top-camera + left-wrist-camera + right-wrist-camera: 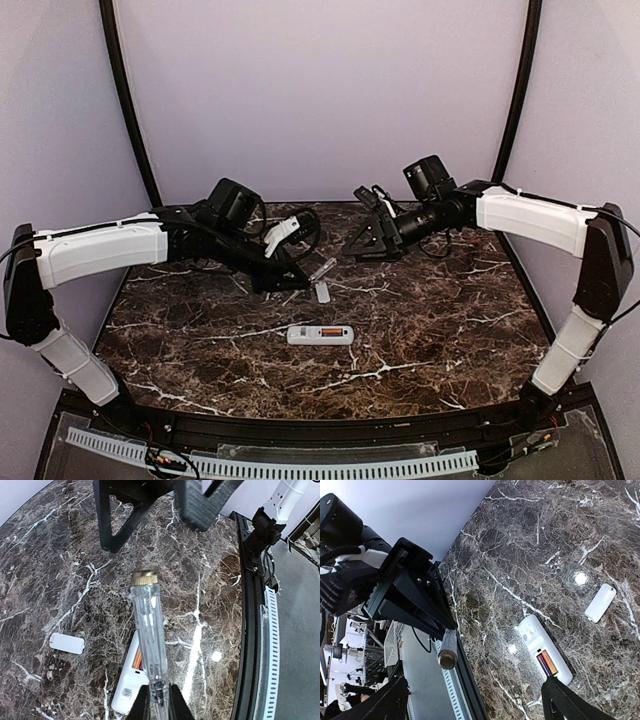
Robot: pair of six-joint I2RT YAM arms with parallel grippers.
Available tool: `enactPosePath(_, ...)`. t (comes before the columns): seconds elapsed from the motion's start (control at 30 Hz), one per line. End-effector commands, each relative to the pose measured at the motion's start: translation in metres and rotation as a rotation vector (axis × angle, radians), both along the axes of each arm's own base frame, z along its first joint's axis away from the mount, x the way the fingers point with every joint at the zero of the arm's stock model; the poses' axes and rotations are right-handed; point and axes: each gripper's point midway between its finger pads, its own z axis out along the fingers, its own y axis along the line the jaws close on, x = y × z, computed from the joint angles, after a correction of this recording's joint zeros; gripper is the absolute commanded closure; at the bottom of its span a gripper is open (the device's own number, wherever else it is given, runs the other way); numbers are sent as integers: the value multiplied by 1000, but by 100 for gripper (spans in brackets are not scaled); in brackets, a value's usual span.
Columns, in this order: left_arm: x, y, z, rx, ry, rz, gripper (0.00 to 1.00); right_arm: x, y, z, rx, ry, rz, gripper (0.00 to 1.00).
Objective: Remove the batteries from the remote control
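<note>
Remote (320, 335) is noted at frame centre on the tabletop, long axis left-right, batteries (331, 332) exposed, just below-right of the left hand (159, 702), which is clamped on a screwdriver (147, 630) and judged nearer than the empty, wide-open right hand (362, 240).

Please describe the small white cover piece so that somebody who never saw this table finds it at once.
On the dark marble table, find the white remote control near the middle, its battery bay open. Just beyond it, toward the back wall, lies the cover piece: a flat white plate, shorter than the remote, with no buttons and nothing orange showing.
</note>
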Motion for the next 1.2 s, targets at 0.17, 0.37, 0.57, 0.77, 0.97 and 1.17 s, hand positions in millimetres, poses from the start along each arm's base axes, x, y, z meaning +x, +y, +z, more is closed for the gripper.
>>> enactPosePath(0.17,-9,-6,1,-28,57,-30,100,-11,26,-9,5,98,64,12)
enactPosePath(0.37,-8,-8,-7,-16,82,-25,100,-18,40,-21,-17,145,84,16)
enactPosePath(0.57,-7,-9,-12,-5,90,-22,99,-28,56,-31,-25,173,131,18)
enactPosePath(0.77,-9,-11,-15,4,89,-26,100,-27,61,-34,-21,193,147,21)
enactPosePath(0.97,-9,-12,-17,10,89,-28,100,-30,64,-37,-26,209,160,27)
enactPosePath(1.17,-9,-14,-17,9,94,-28,100,-40,68,-38,-23,213,192,38)
